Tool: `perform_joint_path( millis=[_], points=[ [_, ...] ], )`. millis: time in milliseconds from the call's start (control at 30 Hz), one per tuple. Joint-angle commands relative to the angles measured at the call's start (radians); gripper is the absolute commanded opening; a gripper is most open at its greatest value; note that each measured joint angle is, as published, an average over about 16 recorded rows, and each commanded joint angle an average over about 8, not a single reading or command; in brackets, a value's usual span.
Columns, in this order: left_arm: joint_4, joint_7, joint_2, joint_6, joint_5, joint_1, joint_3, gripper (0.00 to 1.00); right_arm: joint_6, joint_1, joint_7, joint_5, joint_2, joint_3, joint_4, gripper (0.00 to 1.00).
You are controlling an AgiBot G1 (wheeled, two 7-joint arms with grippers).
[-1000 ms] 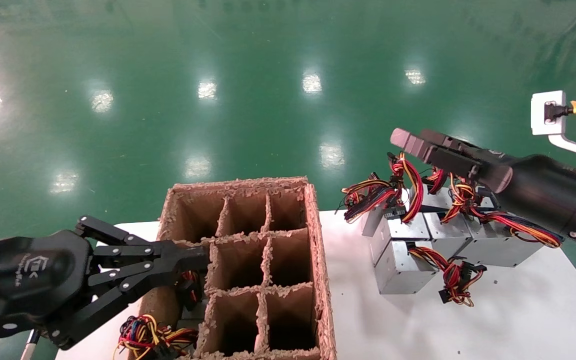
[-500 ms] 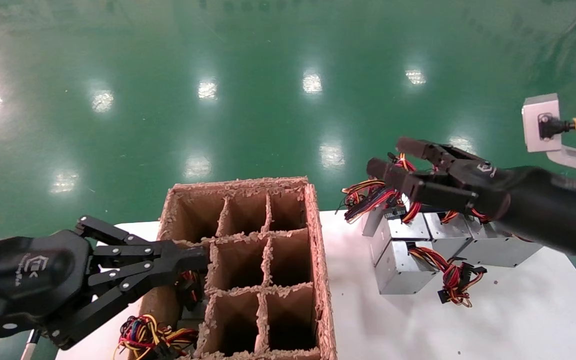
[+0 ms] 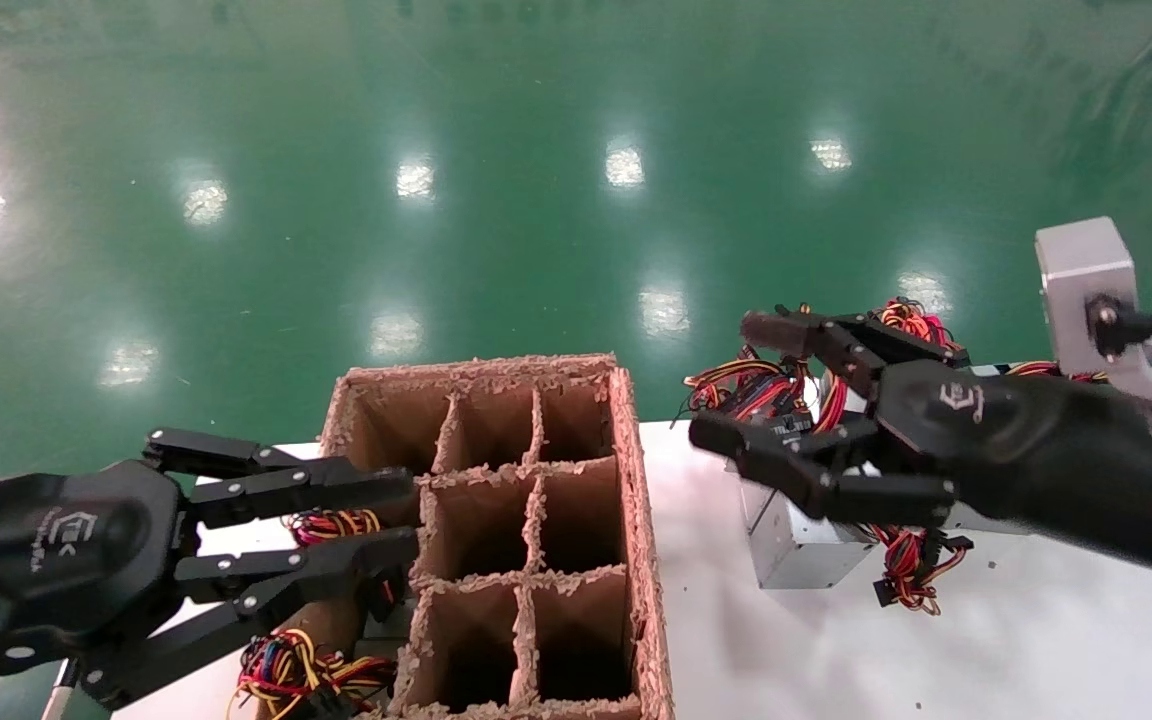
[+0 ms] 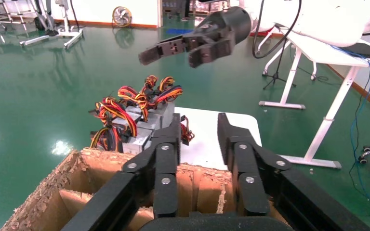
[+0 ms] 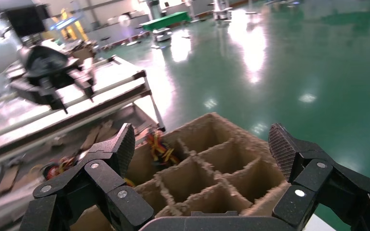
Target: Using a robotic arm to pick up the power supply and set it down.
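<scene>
The right gripper is hanging at the right of the head view with its fingers spread wide apart and nothing between them. One finger is reaching toward the coloured wires at the far end of the cluster, while the other is crossing in front of the nearest power supply, the silver-grey box at centre right. From this angle it cannot be told whether either finger is touching metal or wire. In the left wrist view the same gripper is showing at upper centre, above the power supplies and clear of their wire loops. More boxes are sitting behind the nearest one, largely hidden by the black gripper body and the robotic arm running off to the right edge.

The left gripper is sitting at lower left of the head view, its fingers parted, their tips lying over the left column of the cardboard box, which is divided into compartments. A wire bundle is showing between those fingers, and another is lying below them at the bottom edge. The box and the power supplies are resting on the white table, well apart from each other.
</scene>
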Motion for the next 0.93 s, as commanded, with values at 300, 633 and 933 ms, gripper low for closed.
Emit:
perform_joint_path(
  millis=[300, 633, 933],
  points=[
    [0.0, 0.0, 0.0, 0.0, 0.0, 0.0, 0.0, 1.0, -0.106, -0.005, -0.067, 0.009, 0.004, 0.021, 0.043, 1.0],
    [0.0, 0.0, 0.0, 0.0, 0.0, 0.0, 0.0, 1.0, -0.207, -0.01, -0.13, 0.017, 0.008, 0.04, 0.084, 1.0],
    [0.0, 0.0, 0.0, 0.0, 0.0, 0.0, 0.0, 1.0, -0.243, -0.012, -0.148, 0.019, 0.009, 0.048, 0.098, 1.0]
  ],
)
